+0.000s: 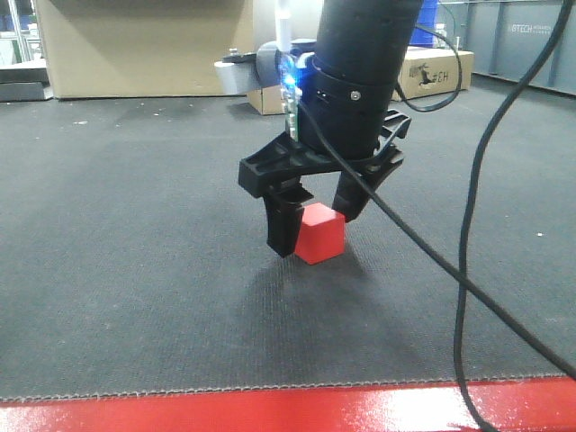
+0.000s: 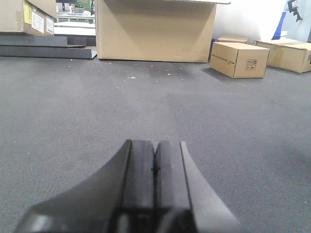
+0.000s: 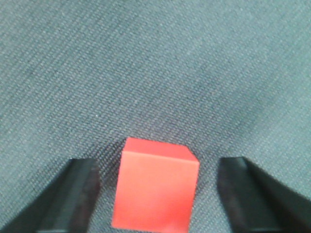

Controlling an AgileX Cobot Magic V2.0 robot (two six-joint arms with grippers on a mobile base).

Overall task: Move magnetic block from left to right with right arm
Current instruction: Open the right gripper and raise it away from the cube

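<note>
- The right gripper [image 3: 155, 194] has its two black fingers [image 3: 73, 194] spread apart, one on each side of the magnetic block [image 3: 155, 189]. In the right wrist view a strip of grey mat shows between each finger and the cube's sides, so neither finger appears to touch it.
- The front view shows the same gripper [image 1: 317, 220] lowered over the block [image 1: 320, 233], fingertips close to the mat [image 1: 135, 270]. The near finger overlaps the cube's left edge in this view; whether it touches cannot be told from here.
- The block is a small red cube with flat matte faces and sharp edges, sitting square on the dark mat, between the open fingers.
- Handling, as a judgement: it looks rigid and light, unlikely to deform or break. The matte faces should give fair friction. The best hold is on the two opposite side faces, low and centred, so it does not twist out.
- The left gripper [image 2: 155, 170] has its fingers pressed together with nothing between them, held well above the bare mat.
- Tan cardboard boxes [image 2: 239, 59] stand well beyond, at the mat's far edge.
</note>
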